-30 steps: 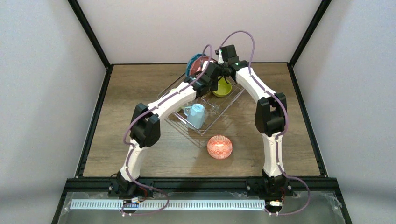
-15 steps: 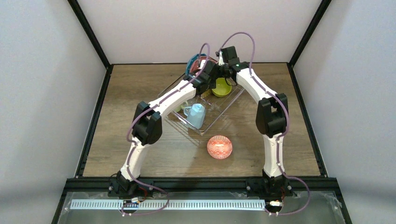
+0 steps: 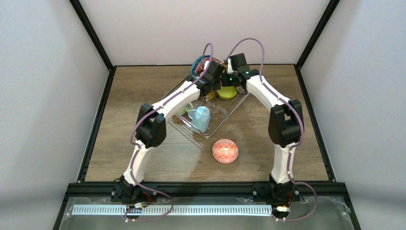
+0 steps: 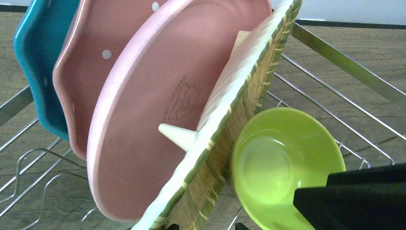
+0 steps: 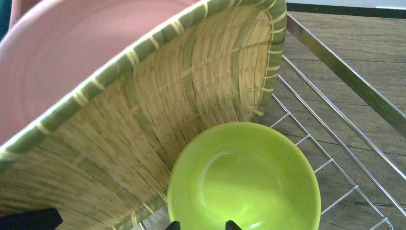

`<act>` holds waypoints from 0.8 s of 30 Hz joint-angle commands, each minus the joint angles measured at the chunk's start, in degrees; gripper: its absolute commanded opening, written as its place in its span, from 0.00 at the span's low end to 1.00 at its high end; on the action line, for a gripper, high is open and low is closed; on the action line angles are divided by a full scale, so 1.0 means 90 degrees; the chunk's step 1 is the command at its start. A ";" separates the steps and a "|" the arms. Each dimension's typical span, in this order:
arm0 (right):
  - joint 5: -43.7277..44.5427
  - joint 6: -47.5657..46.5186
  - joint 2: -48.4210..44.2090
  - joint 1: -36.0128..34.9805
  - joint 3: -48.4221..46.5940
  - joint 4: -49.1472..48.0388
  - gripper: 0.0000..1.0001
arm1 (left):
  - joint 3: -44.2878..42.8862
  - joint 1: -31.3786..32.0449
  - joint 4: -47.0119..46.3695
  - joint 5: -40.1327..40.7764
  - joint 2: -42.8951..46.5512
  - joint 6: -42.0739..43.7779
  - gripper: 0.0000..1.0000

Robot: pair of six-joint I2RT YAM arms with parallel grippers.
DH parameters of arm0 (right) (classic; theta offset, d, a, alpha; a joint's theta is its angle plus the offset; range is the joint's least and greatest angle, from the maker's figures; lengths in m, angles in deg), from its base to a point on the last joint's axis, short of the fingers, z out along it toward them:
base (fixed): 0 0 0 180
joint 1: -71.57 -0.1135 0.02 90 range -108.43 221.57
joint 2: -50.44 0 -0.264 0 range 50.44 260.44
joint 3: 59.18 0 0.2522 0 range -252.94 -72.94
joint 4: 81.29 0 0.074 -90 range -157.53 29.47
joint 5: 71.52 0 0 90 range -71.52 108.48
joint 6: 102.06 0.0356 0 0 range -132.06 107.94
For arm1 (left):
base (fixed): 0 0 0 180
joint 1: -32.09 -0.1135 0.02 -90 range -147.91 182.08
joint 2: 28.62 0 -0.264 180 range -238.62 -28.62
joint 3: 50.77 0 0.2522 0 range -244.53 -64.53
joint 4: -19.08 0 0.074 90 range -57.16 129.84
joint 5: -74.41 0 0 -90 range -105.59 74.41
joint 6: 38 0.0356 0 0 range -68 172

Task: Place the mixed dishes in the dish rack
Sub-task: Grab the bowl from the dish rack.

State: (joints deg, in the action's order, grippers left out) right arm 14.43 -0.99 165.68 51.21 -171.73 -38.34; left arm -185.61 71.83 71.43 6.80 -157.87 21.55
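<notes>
Take the stiff, probably slippery red-patterned bowl, lying on the desk near the dish rack, by its rim; whether left fingers or right fingers grip, I cannot tell.

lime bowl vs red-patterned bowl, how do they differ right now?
Colour: the lime bowl is plain, the red-patterned bowl is patterned. Place: the lime bowl sits in the dish rack, the red-patterned bowl on the table outside it. Pose: lime bowl flat, red-patterned bowl also flat. Both are round bowls.
</notes>
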 commanded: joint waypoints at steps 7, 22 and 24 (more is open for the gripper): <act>-0.0129 -0.0579 -0.0416 -0.0043 0.0852 -0.0366 0.55 | -0.0144 -0.0248 -0.0104 -0.0045 -0.0131 -0.0045 0.67; -0.0243 -0.0851 -0.0209 -0.0140 0.1065 -0.0514 0.56 | -0.0112 -0.0288 -0.0098 -0.0145 -0.0112 -0.0035 0.67; -0.0234 -0.0860 -0.0189 -0.0166 0.1071 -0.0506 0.56 | -0.0112 -0.0295 -0.0098 -0.0144 -0.0101 -0.0026 0.67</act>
State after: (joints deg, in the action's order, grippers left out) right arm 12.48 -7.37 163.86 50.25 -162.81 -42.21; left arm -185.61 70.74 71.16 4.55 -157.87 21.09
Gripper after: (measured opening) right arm 0.555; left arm 0.668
